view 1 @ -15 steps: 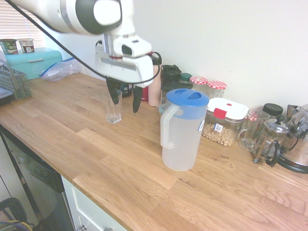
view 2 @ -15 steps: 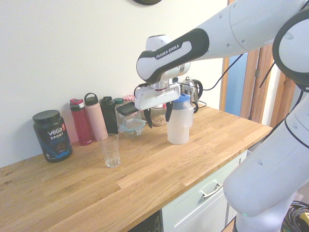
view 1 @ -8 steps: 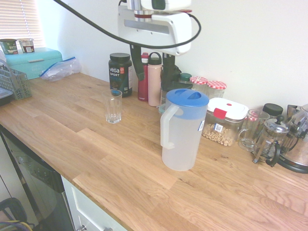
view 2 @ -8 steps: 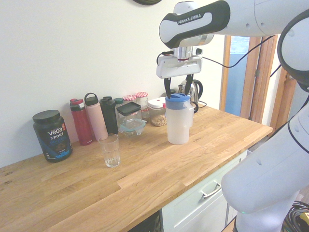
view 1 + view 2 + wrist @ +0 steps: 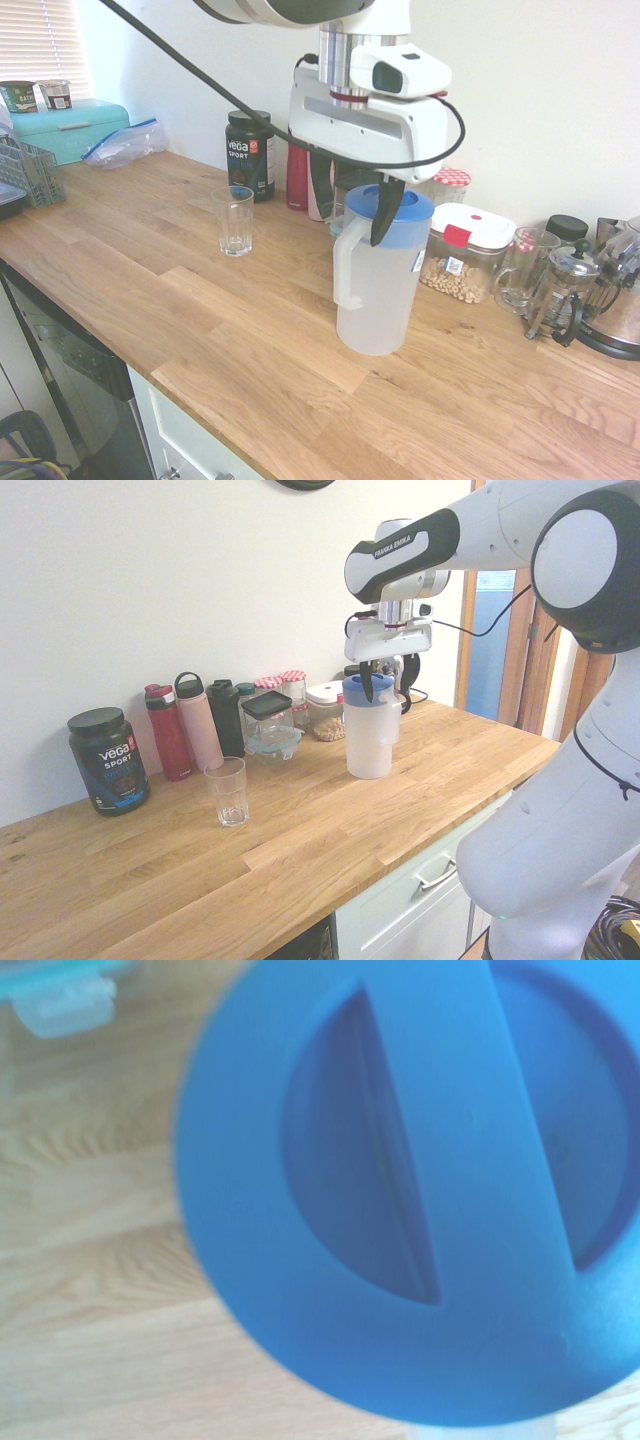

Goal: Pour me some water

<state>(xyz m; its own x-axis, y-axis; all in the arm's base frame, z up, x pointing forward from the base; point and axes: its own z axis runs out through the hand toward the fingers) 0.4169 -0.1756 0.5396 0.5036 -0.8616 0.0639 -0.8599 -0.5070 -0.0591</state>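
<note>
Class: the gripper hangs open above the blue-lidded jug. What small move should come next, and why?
Probably descend straight down and close on the lid. The gripper is open and empty over the jug, whose blue lid fills the wrist view; the glass stands unfilled.

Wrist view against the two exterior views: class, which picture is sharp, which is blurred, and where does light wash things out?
Wrist view: the blue lid fills the frame, soft and out of focus. First exterior view: sharp, though the window blind glares pale. Second exterior view: sharp, evenly lit, the jug crisp against the wall.
</note>
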